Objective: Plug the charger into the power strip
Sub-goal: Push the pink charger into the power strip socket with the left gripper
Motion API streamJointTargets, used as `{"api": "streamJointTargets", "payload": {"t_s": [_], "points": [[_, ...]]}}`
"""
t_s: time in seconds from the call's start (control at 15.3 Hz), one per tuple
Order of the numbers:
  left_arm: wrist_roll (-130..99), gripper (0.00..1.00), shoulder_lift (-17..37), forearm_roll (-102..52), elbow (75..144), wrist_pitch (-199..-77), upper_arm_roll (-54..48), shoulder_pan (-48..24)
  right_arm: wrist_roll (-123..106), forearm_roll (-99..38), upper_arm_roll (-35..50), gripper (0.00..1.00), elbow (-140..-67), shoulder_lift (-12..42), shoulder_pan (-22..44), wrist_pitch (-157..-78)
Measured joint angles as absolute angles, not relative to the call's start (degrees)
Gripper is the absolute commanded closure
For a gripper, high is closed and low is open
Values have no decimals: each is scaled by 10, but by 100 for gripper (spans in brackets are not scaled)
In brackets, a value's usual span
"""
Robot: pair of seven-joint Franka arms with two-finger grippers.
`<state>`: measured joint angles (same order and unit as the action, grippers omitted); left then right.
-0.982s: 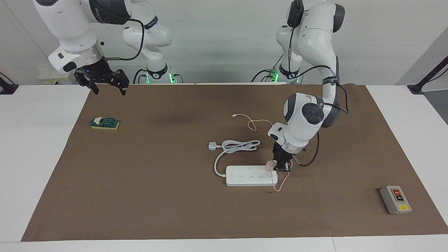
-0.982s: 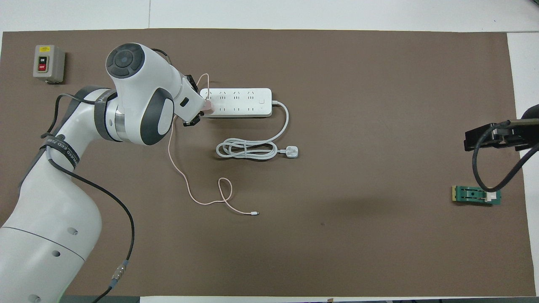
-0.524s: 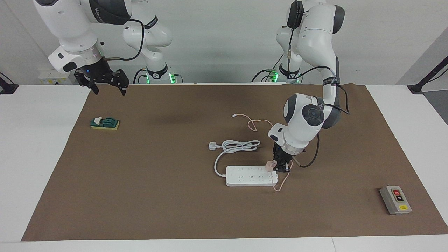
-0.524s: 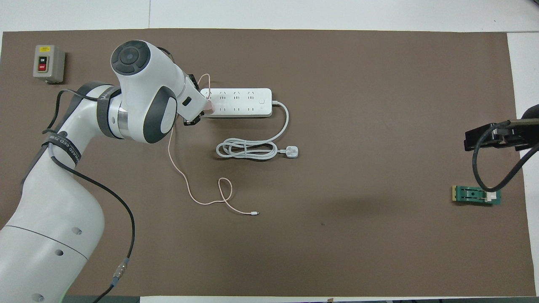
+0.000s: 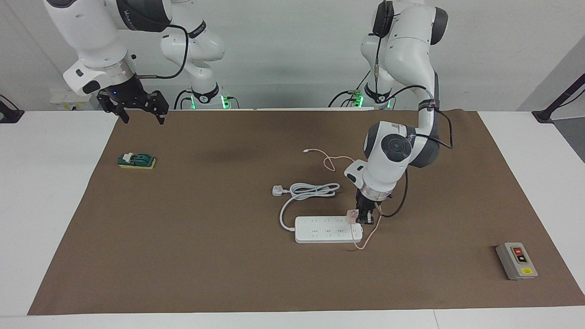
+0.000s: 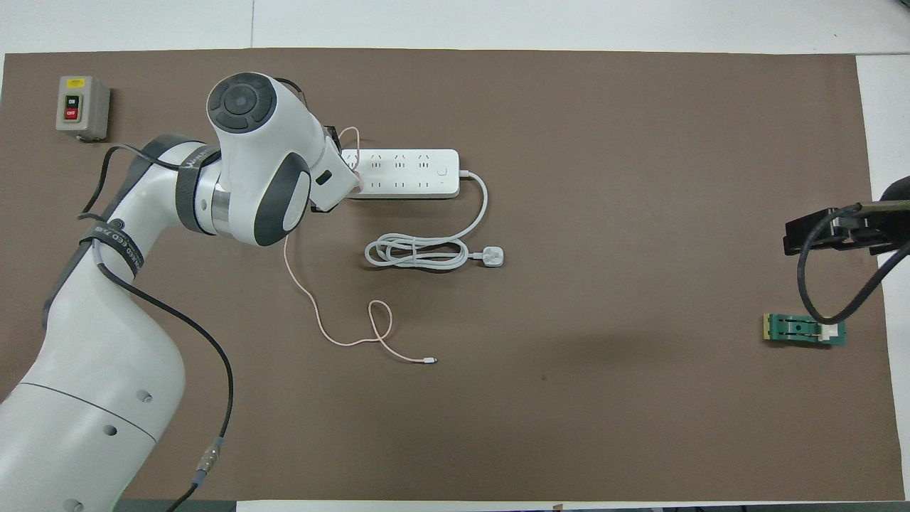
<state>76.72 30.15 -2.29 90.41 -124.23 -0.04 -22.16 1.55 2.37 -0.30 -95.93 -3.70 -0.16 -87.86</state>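
Observation:
The white power strip (image 5: 327,229) (image 6: 405,173) lies flat in the middle of the brown mat. The pale-pink charger (image 5: 352,214) (image 6: 354,184) sits on the strip's end toward the left arm's side, at the socket row nearer to the robots. My left gripper (image 5: 364,215) points down and is shut on the charger; its wrist hides most of the grip in the overhead view. I cannot tell whether the prongs are in the socket. The thin pink cable (image 5: 330,161) (image 6: 313,306) trails toward the robots. My right gripper (image 5: 142,119) waits open, high over the mat's edge.
The strip's thick white cord is coiled, with its three-pin plug (image 5: 278,190) (image 6: 493,255) nearer to the robots than the strip. A grey switch box (image 5: 516,260) (image 6: 82,107) stands at the left arm's end. A small green part (image 5: 137,161) (image 6: 805,329) lies near the right gripper.
The left arm's wrist has swung toward the right arm's end and stands more upright over the charger. The charger stays at the same end of the strip. The right arm has not moved.

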Motion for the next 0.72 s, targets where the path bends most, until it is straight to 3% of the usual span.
{"api": "streamJointTargets", "payload": {"t_s": [0.72], "points": [[771, 90, 305, -105, 903, -1236, 19, -219, 16, 24, -3, 0, -959, -37, -2, -879]]}}
